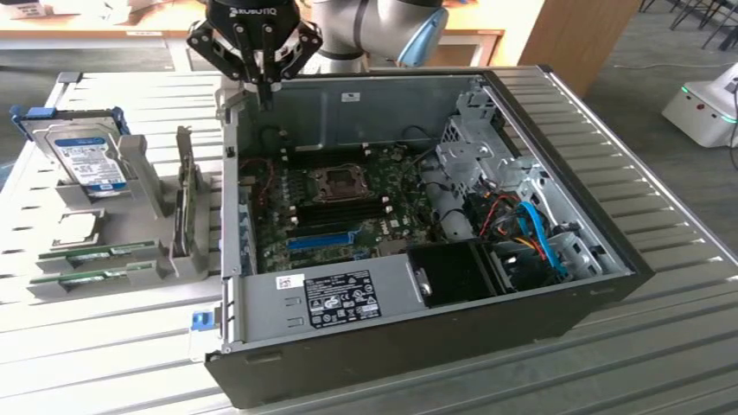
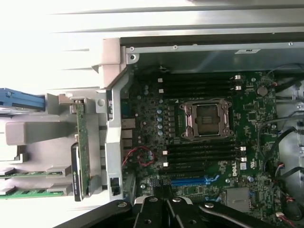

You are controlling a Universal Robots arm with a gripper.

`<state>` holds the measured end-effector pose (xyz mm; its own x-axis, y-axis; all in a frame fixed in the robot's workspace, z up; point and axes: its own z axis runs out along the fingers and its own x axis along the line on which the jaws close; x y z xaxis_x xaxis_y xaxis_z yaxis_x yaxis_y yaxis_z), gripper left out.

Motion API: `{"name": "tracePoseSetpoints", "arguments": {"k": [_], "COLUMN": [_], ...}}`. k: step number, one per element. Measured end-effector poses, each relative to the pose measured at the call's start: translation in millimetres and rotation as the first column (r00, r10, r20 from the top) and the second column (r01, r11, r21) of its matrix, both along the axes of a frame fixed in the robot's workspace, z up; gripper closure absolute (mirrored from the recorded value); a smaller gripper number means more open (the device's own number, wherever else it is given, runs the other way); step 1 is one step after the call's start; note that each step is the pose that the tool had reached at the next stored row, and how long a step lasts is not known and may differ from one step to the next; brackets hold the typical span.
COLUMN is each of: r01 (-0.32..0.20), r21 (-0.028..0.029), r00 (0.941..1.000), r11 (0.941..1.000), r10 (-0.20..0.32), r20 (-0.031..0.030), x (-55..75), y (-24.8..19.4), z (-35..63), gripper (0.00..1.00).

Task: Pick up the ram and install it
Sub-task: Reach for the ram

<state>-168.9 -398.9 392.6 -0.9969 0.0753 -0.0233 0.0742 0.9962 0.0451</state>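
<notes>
Two thin green ram sticks (image 1: 102, 253) (image 1: 92, 278) lie side by side in a grey holder on the table at the exterior view's left. The wrist view shows them at the holder's edge (image 2: 28, 173) (image 2: 28, 192); I cannot tell which one is the task's. My gripper (image 1: 265, 93) hangs above the back left corner of the open computer case (image 1: 265, 294), well away from the sticks. Its fingers (image 2: 161, 189) are together with nothing between them. Below lie the motherboard (image 1: 381, 173) and its black memory slots (image 2: 199, 154).
An expansion card (image 1: 185, 199) stands upright in the holder between the sticks and the case wall. A hard drive (image 1: 86, 156) leans at the holder's back, with a processor chip (image 1: 75, 226) in front of it. Cables and a drive cage (image 1: 519, 225) fill the case's right side.
</notes>
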Motion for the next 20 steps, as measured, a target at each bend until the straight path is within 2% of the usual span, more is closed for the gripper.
{"name": "tracePoseSetpoints", "arguments": {"k": [6, 20], "r01": [0.0, 0.0], "r21": [-0.0001, 0.0], "r00": [1.0, 1.0], "r11": [1.0, 1.0], "r10": [0.0, 0.0], "r20": [0.0, 0.0001], "x": [-9.5, -41.4], "y": [0.0, 0.0], "z": [-0.2, -1.2], "gripper": [0.89, 0.89]}}
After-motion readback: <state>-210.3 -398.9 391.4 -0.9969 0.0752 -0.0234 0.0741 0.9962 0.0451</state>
